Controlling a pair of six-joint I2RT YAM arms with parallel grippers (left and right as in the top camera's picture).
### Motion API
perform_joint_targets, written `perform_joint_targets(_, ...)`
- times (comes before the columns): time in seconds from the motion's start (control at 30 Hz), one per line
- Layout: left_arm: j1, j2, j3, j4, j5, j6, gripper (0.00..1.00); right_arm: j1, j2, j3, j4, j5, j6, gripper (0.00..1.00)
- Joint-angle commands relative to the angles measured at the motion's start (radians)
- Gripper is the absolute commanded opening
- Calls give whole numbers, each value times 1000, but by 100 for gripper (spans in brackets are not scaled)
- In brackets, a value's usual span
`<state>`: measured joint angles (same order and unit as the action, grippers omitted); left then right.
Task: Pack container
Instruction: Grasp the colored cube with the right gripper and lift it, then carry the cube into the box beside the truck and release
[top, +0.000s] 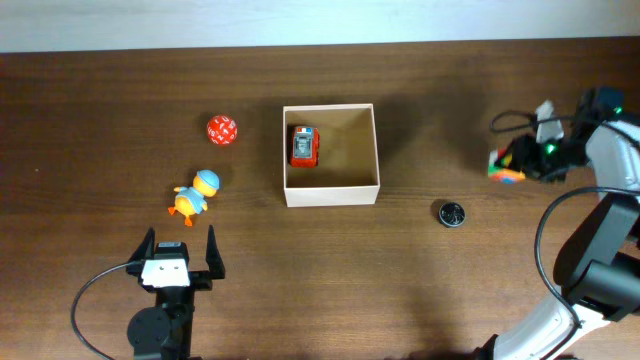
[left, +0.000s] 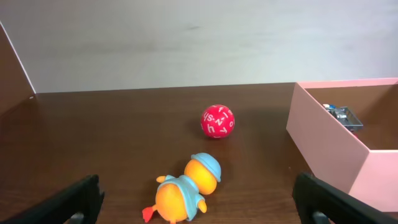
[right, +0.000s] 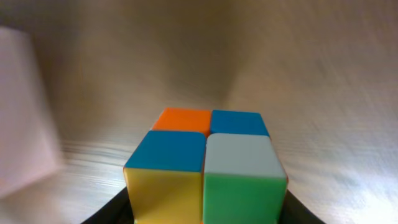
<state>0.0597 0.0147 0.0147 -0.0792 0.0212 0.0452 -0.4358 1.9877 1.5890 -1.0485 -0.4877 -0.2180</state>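
The container (top: 331, 193), a shallow square white-walled box with a tan inside, stands at the table's middle and holds a red toy car (top: 304, 146); its wall also shows in the left wrist view (left: 329, 146). A red ball (top: 221, 129) (left: 217, 121) and an orange duck toy with a blue hat (top: 195, 194) (left: 186, 190) lie to its left. My left gripper (top: 181, 248) (left: 199, 202) is open and empty, just near of the duck. My right gripper (top: 512, 165) is shut on a multicoloured puzzle cube (top: 505, 167) (right: 205, 168) at the far right.
A small dark round disc (top: 452, 213) lies on the table to the right of the container. The right arm's cable (top: 515, 118) loops above the cube. The table's far edge meets a pale wall (left: 186, 43).
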Motion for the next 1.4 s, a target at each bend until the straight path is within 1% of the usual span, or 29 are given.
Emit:
perform_joint_targets(0.0,5,-8,-5,-2,-2,16,99,19,2,100,-32,-275,-47,47)
perform_joint_targets(0.1,5,-8,-5,-2,-2,16,99,77,2,169,-80,-371,-105,47)
perform_joint_targets(0.23,5,-8,-5,-2,-2,16,99,203,0,244,-104,-378,-116,46)
perform_joint_targets(0.4,5,-8,-5,-2,-2,16,99,412,0,314,-56,-372,-114,47)
perform_joint_targets(0.47,5,-8,-5,-2,-2,16,99,487,0,325,-6,-351,-77,47)
perform_joint_targets(0.5,5,-8,-5,-2,-2,16,99,521,0,325,27,-315,-37,46)
perform_joint_targets(0.53,5,-8,-5,-2,-2,16,99,575,0,325,72,-229,21,46)
perform_joint_targets(0.63,5,-8,-5,-2,-2,16,99,663,1,325,123,-26,148,46)
perform_joint_targets(0.9,5,-8,-5,-2,-2,16,99,873,1,324,148,551,482,46)
perform_joint_targets(0.97,5,-8,-5,-2,-2,16,99,899,5,324,148,639,539,46)
perform_joint_targets(1.03,5,-8,-5,-2,-2,16,99,915,14,324,148,700,578,46)
perform_joint_targets(1.13,5,-8,-5,-2,-2,16,99,919,35,322,141,734,620,46)
perform_joint_targets(1.37,5,-8,-5,-2,-2,16,99,912,133,322,129,724,620,46)
